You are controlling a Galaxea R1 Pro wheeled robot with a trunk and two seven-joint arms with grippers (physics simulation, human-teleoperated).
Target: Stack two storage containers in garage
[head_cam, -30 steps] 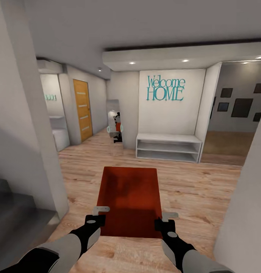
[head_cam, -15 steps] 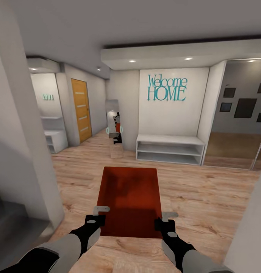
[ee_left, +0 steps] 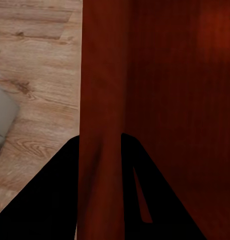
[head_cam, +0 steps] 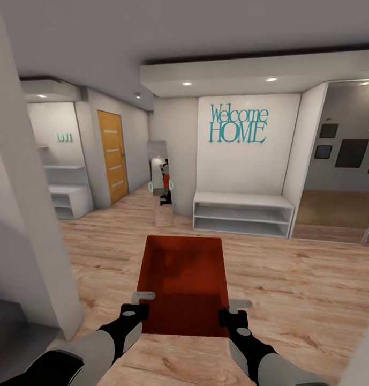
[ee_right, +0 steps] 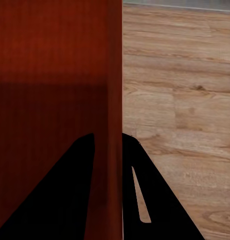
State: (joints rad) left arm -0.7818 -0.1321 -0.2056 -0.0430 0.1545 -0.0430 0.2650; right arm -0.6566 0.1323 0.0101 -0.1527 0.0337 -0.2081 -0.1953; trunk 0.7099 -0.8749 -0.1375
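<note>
Both tools, left (head_cam: pixel 143 303) and right (head_cam: pixel 230 312), pinch the red-orange open box (head_cam: pixel 185 281); next, roll on to find the garage.

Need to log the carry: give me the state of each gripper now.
Left gripper: closed on the left wall of the red box.
Right gripper: closed on the box's right wall.

Open plank floor (head_cam: pixel 291 279) is seen beyond the fingertips. Passage ahead runs past a white bench (head_cam: pixel 240 213) and mirror (head_cam: pixel 162 179). Grey walls (head_cam: pixel 29 225) stand outboard of the left fingers.
</note>
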